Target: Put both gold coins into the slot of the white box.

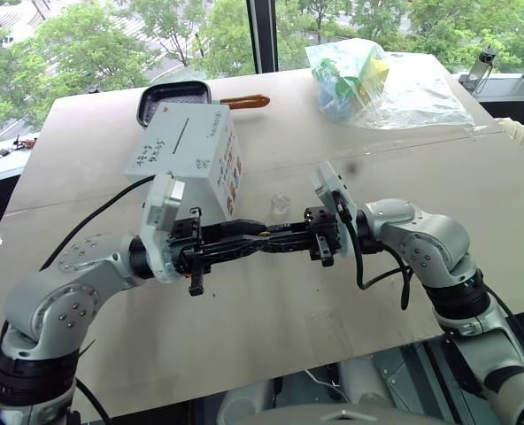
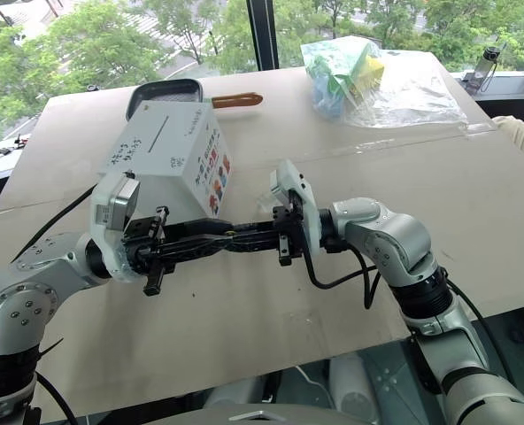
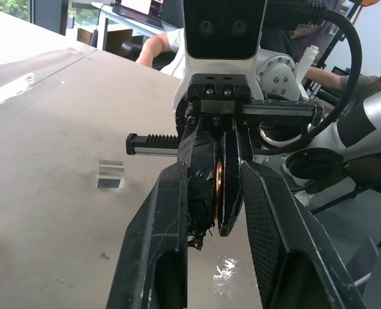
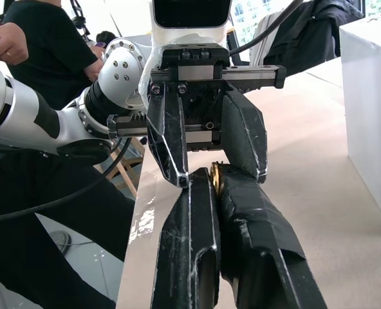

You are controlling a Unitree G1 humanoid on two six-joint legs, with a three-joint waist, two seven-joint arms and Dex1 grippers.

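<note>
None posted yet, by the look of it.

Head views: seen white box (image 1: pixel 187 150) on worktop (image 1: pixel 244 336), at 11 o'clock from where the arms meet. Slot (image 1: pixel 181 137) on top face. Black handwriting beside it, unreadable; small colour pictures on side face. Spotted clear piece (image 1: pixel 281 203) at 1 o'clock, not the second coin.

Left wrist: found left tool (image 3: pixel 213 168) spread open, straddling right tool (image 3: pixel 215 225).

Right wrist: confirmed right tool clamped on gold coin (image 4: pixel 215 177), edge-on.

Still to do: both insertions.

Right gripper (image 4: pixel 211 177) jaws pinching gold coin (image 4: pixel 217 178), left gripper (image 4: pixel 210 174) jaws straddling them
</note>
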